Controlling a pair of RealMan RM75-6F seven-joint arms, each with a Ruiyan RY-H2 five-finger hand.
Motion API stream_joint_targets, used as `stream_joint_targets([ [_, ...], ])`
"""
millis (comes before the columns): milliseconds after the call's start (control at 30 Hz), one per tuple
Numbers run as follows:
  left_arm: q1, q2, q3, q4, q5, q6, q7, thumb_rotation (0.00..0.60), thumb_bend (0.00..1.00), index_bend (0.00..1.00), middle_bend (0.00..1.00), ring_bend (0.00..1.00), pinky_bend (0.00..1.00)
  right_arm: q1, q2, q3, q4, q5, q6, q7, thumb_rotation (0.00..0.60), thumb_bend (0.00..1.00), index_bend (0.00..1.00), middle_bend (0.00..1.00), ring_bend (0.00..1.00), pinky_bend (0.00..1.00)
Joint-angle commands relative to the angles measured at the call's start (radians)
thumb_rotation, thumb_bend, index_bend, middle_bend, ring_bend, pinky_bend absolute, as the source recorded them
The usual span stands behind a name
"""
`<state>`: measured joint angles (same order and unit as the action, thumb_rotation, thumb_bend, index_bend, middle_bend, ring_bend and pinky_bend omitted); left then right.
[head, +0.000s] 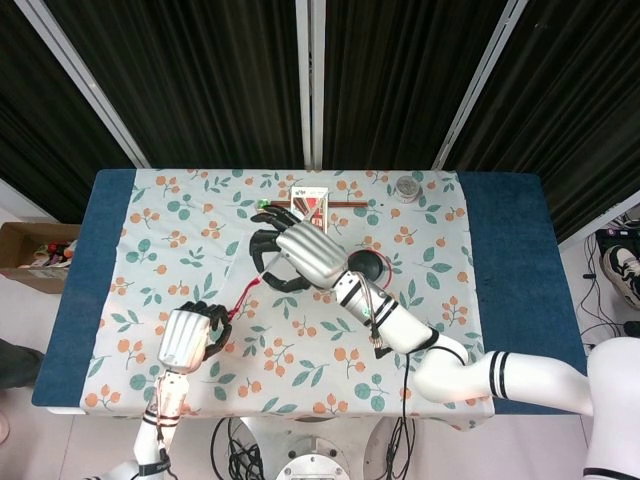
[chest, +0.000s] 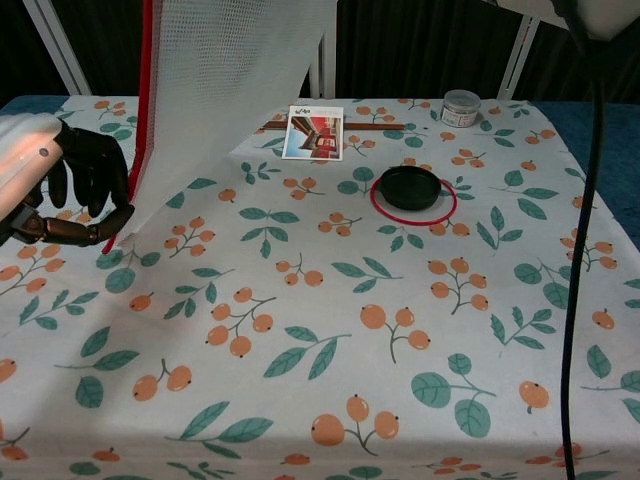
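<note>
A white mesh bag with a red zipper edge hangs upright over the left part of the table. My right hand grips its top, out of the chest view above the frame. In the head view the red edge runs down from that hand to my left hand. My left hand pinches the bag's lower red corner between thumb and fingers, just above the flowered tablecloth.
A black round lid in a red ring lies right of centre. Behind it are a picture card, a brown stick and a small jar. A black cable hangs at the right. A cardboard box stands off the table's left end.
</note>
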<state>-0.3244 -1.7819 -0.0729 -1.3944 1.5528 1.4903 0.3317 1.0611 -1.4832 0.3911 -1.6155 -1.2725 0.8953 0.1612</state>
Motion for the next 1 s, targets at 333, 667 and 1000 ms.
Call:
stream_joint_targets([
  [333, -0.018, -0.008, -0.03, 0.102, -0.107, -0.122, -0.008, 0.6, 0.38, 0.74, 0.68, 0.6, 0.63, -0.05, 0.06, 0.003, -0.045, -0.058, 0.063, 0.094, 0.6, 0.51, 0.89, 0.38, 0.14, 0.08],
  [667, -0.033, -0.016, -0.064, 0.166, -0.197, -0.199, -0.009, 0.6, 0.38, 0.74, 0.68, 0.6, 0.63, -0.065, 0.088, 0.009, -0.046, -0.082, 0.091, 0.146, 0.6, 0.51, 0.9, 0.39, 0.15, 0.08],
  [1000, -0.036, -0.007, -0.071, 0.161, -0.233, -0.216, 0.019, 0.6, 0.38, 0.74, 0.68, 0.59, 0.63, -0.063, 0.087, 0.004, -0.025, -0.088, 0.094, 0.161, 0.6, 0.51, 0.9, 0.39, 0.15, 0.08],
])
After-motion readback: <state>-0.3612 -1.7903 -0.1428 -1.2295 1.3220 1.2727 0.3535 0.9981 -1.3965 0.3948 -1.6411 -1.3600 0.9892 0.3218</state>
